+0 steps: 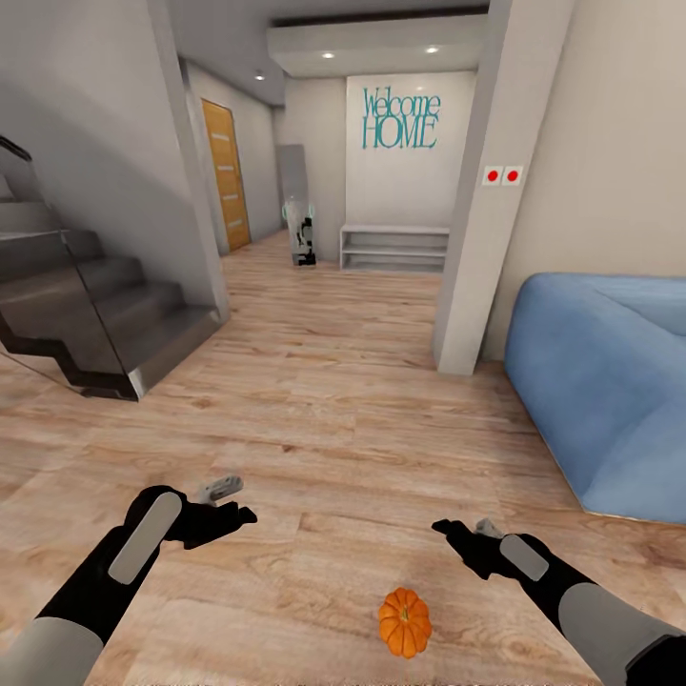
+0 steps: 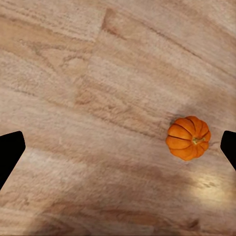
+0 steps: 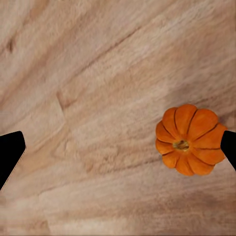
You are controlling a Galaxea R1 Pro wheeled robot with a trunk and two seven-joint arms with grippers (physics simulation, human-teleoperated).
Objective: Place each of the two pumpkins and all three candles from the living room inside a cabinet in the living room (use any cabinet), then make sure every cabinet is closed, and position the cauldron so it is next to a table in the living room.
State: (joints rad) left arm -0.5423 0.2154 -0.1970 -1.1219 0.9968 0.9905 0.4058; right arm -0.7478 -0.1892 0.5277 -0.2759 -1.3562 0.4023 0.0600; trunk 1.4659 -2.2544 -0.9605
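Teal "Welcome HOME" lettering (image 1: pixel 400 118) on the white far wall.
A small, ribbed, bright-orange pumpkin (image 1: pixel 405 622) sits on the grained wood-plank floor (image 1: pixel 324 400) between the black left gripper (image 1: pixel 229 503) and black right gripper (image 1: pixel 464 530), nearer the right; both sets of fingers are spread, empty.

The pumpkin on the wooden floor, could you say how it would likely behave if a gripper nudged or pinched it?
The pumpkin looks round and ribbed, so a nudge would probably roll it across the smooth wooden floor. Its squat shape suggests it settles stem-up. The ribs may give fingers some purchase.
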